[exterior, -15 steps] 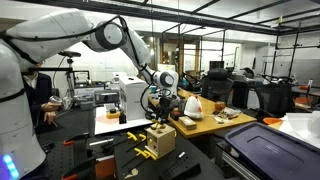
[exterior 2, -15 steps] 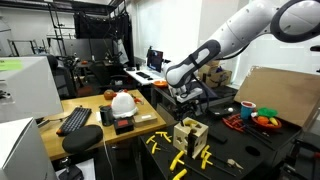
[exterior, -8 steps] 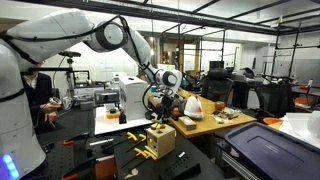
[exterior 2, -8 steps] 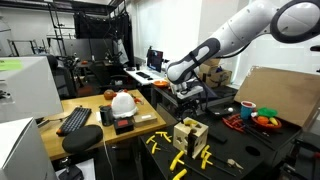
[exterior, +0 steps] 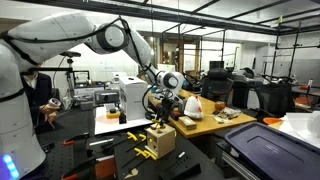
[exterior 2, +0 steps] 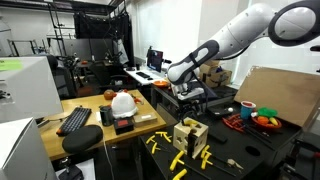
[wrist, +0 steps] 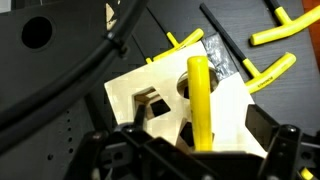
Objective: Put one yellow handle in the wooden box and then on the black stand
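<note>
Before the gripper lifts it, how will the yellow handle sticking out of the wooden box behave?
Probably rigid: the yellow handle looks like a straight, hard bar. Its smooth face may slip when gripped. The wooden box looks small and light, so it could lift along.

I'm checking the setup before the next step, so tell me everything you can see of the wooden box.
The wooden box is a small pale light-wood cube with dark holes cut in its faces. It sits upright on the dark table, below the open gripper. One yellow handle seems to stick up from a hole in its top; loose handles lie nearby on the table.
</note>
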Available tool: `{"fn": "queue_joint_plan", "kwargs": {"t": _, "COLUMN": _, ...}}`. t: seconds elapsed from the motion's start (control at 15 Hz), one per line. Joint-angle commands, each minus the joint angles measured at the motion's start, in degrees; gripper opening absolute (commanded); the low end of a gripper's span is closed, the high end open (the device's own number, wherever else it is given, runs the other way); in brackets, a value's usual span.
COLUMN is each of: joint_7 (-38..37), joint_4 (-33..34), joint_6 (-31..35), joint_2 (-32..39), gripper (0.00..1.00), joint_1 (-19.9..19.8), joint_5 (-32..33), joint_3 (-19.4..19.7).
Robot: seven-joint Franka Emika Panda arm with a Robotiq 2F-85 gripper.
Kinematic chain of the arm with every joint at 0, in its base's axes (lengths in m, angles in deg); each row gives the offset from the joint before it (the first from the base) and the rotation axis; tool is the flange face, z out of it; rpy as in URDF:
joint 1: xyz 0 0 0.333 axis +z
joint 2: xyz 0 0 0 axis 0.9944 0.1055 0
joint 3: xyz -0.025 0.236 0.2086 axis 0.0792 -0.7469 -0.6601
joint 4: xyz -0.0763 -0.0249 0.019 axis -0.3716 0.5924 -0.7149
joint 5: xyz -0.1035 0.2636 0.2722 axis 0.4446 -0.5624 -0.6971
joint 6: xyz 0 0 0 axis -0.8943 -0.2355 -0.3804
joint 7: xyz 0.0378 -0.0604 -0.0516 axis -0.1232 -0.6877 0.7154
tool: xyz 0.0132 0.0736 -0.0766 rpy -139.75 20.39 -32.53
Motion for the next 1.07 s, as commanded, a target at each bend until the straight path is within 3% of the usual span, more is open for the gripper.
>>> {"fn": "queue_joint_plan", "kwargs": {"t": 0.0, "joint_7": 0.0, "joint_4": 2.4, "joint_6": -2.7, "joint_2": 1.2, "gripper": 1.0, "joint_1": -1.1, "joint_5": -1.5, "joint_3": -0.8}}
{"fn": "queue_joint_plan", "kwargs": {"t": 0.47, "joint_7": 0.0, "joint_4": 2.2, "joint_6": -2.7, "joint_2": 1.7, "gripper": 1.0, "joint_1": -1.9, "joint_5": -2.8, "joint_3": -0.8}}
{"fn": "queue_joint_plan", "kwargs": {"t": 0.53, "joint_7": 0.0, "joint_4": 2.1, "joint_6": -2.6, "joint_2": 1.7, "gripper": 0.75, "joint_1": -1.9, "joint_5": -2.9, "joint_3": -0.8}}
{"fn": "queue_joint_plan", "kwargs": {"t": 0.67, "joint_7": 0.1, "joint_4": 2.1, "joint_6": -2.6, "joint_2": 1.7, "gripper": 0.68, "joint_1": -2.1, "joint_5": -3.0, "joint_3": -0.8}}
{"fn": "queue_joint_plan", "kwargs": {"t": 1.0, "joint_7": 0.2, "joint_4": 2.2, "joint_6": -2.7, "joint_2": 2.0, "gripper": 0.29, "joint_1": -2.3, "joint_5": -3.2, "joint_3": -1.0}}
